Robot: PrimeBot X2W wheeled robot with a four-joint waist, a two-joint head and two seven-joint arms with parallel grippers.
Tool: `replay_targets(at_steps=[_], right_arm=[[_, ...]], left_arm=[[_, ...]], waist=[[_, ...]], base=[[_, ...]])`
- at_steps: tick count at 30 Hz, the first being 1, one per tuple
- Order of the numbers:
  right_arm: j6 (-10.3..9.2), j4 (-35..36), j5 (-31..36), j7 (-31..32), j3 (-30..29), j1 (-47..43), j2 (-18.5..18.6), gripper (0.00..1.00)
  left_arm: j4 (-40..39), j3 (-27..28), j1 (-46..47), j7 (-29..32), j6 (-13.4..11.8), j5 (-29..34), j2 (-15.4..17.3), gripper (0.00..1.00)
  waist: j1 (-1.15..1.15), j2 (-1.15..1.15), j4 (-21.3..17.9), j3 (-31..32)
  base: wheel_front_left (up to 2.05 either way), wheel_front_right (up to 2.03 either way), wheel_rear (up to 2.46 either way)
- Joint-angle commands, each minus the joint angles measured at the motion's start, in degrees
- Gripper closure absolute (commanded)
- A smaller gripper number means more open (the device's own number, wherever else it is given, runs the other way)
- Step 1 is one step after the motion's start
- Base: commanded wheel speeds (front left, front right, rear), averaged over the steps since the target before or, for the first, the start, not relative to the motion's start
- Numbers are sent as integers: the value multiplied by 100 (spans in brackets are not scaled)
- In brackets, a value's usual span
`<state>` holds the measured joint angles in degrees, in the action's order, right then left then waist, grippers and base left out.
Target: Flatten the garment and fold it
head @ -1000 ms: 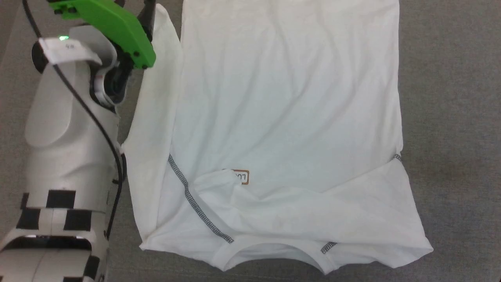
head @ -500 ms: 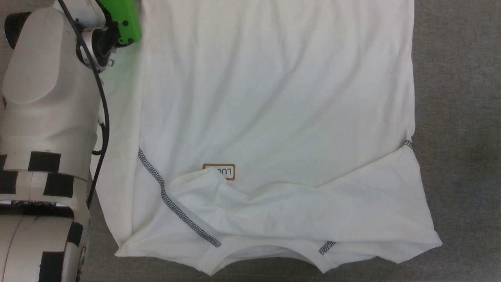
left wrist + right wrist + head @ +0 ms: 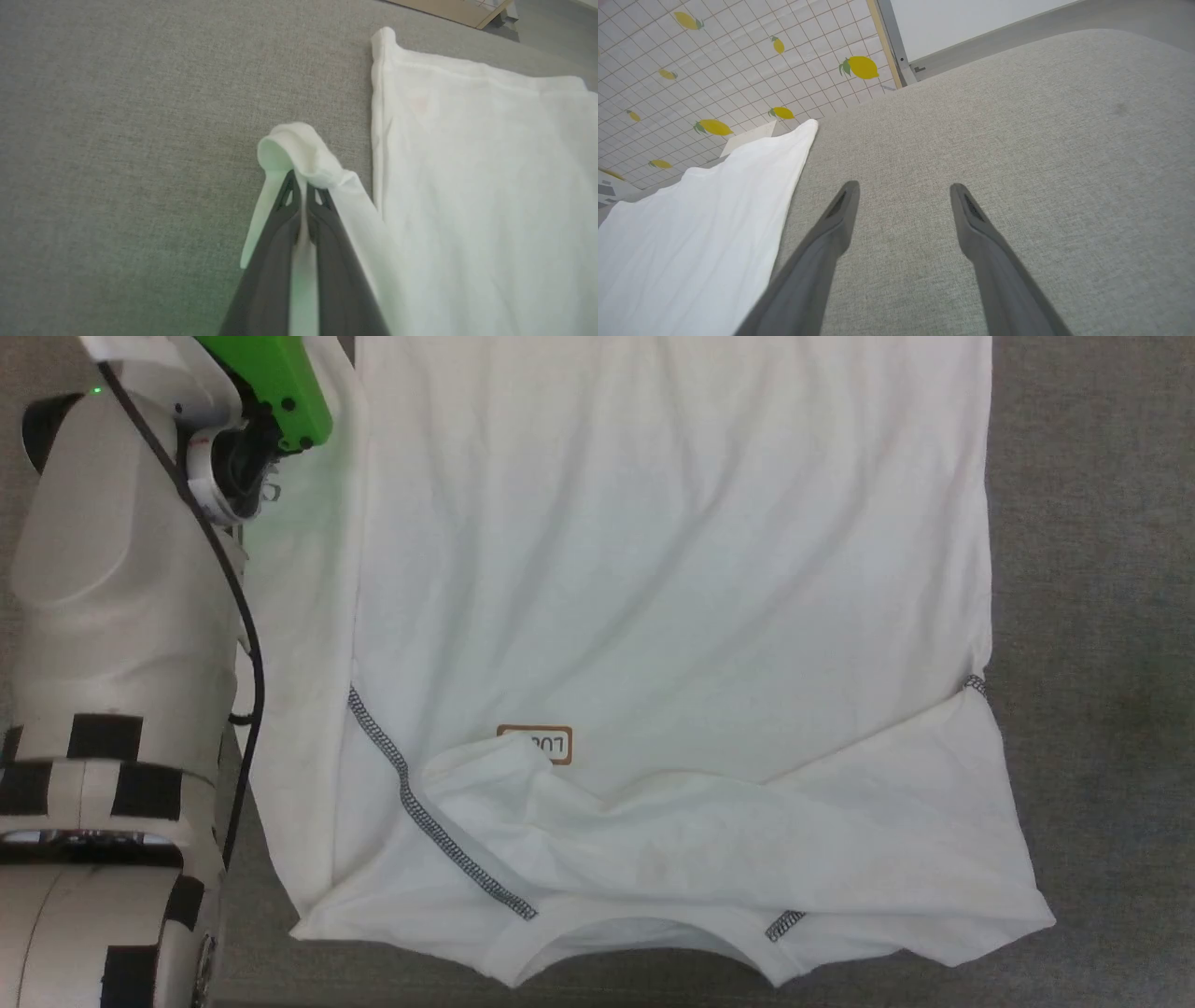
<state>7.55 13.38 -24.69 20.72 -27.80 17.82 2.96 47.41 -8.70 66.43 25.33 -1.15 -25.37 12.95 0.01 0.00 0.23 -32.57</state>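
Far left in the head view, the pale left forearm [image 3: 112,644] with its black squares reaches up along the shirt's edge, a green housing [image 3: 280,383] at its wrist. In the left wrist view, the left gripper [image 3: 302,186] is pinched tight, both dark fingers [image 3: 273,252] clamped on a rolled bit of the garment [image 3: 653,569] at its side edge, with that corner raised off the grey surface [image 3: 117,163]. Moving across, the garment lies spread wide and mostly flat on that surface, neckline [image 3: 644,933] nearest the robot. A line of zigzag stitching [image 3: 420,812] runs diagonally at the lower left. Just beside it, the tan-bordered patch [image 3: 537,744] is half covered by a loose fold of cloth. Soft wrinkles cross the middle. On the right, the right gripper [image 3: 903,191] hangs spread wide with nothing between its fingers, over bare grey surface, just beside the garment's edge, a lemon-patterned wall [image 3: 714,56] beyond.
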Motion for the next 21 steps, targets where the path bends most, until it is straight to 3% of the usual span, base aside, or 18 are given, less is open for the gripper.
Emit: replay_targets(at_steps=[1,7,10,17,21], right_arm=[[-6,-58,12,-62,21,30,-8,0],[-6,-410,-41,-201,49,-145,-8,0],[-6,-711,-105,-309,41,-371,-8,0],[-6,-1026,-184,-422,79,-603,-8,0],[-6,-1104,-194,-427,64,-696,-8,0]], left_arm=[[-23,60,-157,-177,86,-99,22,100],[-464,453,-699,-1033,411,-474,181,100],[-1435,477,-1403,-1416,581,-560,256,100],[-3348,367,-2492,-1096,661,-957,45,100],[-4390,-11,-2976,-704,688,-1120,-183,100]], waist=[[-1,0,89,290],[-1,0,250,959],[-1,0,409,1528],[-1,0,506,2123],[-1,0,500,2345]], base=[[0,0,0],[0,0,0],[0,0,0],[0,0,0],[0,0,0]])
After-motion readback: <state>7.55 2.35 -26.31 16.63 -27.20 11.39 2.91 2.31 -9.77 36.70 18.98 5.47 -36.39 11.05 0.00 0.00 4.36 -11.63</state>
